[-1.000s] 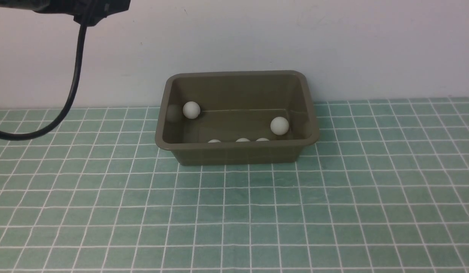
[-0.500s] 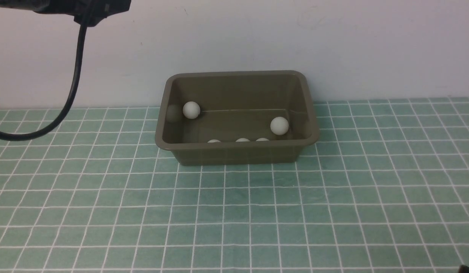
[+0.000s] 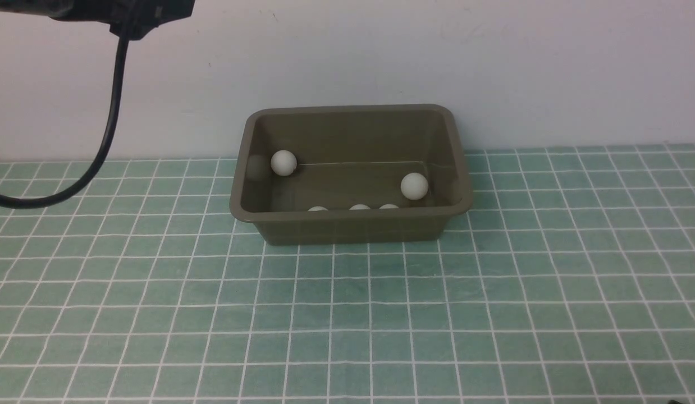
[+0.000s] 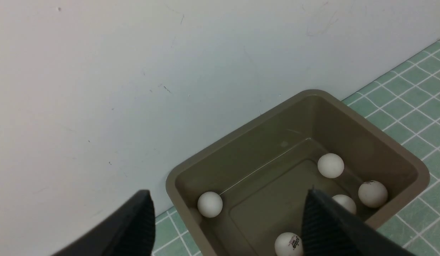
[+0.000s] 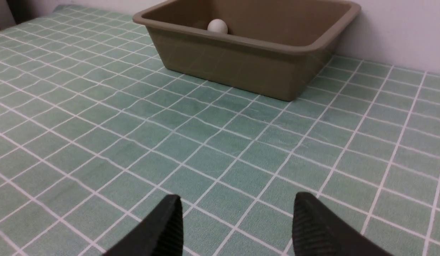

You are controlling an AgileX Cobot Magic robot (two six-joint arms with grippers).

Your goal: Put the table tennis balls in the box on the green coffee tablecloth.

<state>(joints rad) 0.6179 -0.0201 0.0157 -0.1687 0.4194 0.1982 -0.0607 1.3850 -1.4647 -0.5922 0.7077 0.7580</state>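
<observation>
Nothing on the cloth has shifted over the last second: all the balls lie where they lay, and only a dark sliver that showed at the front view's lower right corner half a second ago has nearly slipped out of sight.

One box (image 3: pixel 353 224) stands on the green coffee tablecloth (image 3: pixel 347 314), close to the pale wall (image 3: pixel 493 67). Five table tennis balls are inside it. From the front, one ball (image 3: pixel 283 163) sits by the left wall at the back, one (image 3: pixel 414 186) sits toward the right, and three more peek over the near rim as white caps: (image 3: pixel 318 209), (image 3: pixel 359 207), (image 3: pixel 388 206). The left wrist view shows all five on the floor of the box, each apart from the others, and at least two carry a small dark logo, though the print is too small to read. No ball lies on the cloth.

One black cable (image 3: pixel 109 129) hangs from the left arm's dark housing (image 3: pixel 100 11) at the top left of the front view.

The left gripper (image 4: pixel 229 220) hovers high up, short of the box, with its jaws spread wide and nothing between them. The right gripper (image 5: pixel 237 224) sits low over bare cloth, well short of the box, jaws parted and empty.
</observation>
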